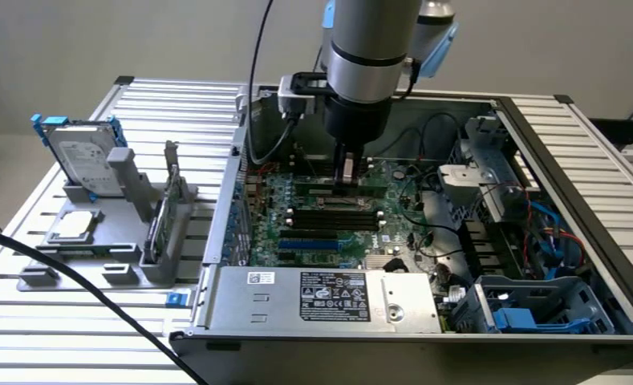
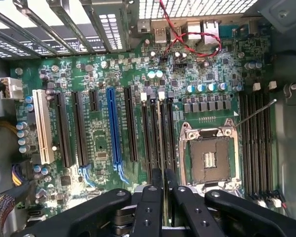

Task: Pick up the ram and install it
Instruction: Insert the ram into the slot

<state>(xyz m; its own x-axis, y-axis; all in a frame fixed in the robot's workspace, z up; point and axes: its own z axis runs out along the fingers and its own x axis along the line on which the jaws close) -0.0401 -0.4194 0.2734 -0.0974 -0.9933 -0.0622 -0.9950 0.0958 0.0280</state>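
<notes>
The black two-fingered gripper (image 1: 350, 191) (image 2: 164, 177) on the single grey robot arm (image 1: 372, 40) reaches down into the open grey metal computer case (image 1: 589, 224). Its two fingers (image 2: 152, 197) are drawn almost together and pinch a thin dark strip seen edge-on, the long narrow ram (image 2: 163, 183). The stick hangs over the green motherboard (image 2: 101, 143), lined up lengthwise with the nearer bank of black memory slots (image 2: 147, 133). Only the middle of the stick is hidden by the fingers, but its chips and its lower edge cannot be made out, nor whether it touches a slot. One empty silver processor socket (image 2: 209, 158) lies between that bank and a second bank (image 2: 256, 143). The board also carries one blue slot (image 2: 114, 128) and one white slot (image 2: 42, 126). On the slatted table, one grey plastic holder (image 1: 113, 269) bears one silver blue-framed hard drive (image 1: 81, 156) and one square silver processor chip (image 1: 75, 226).
</notes>
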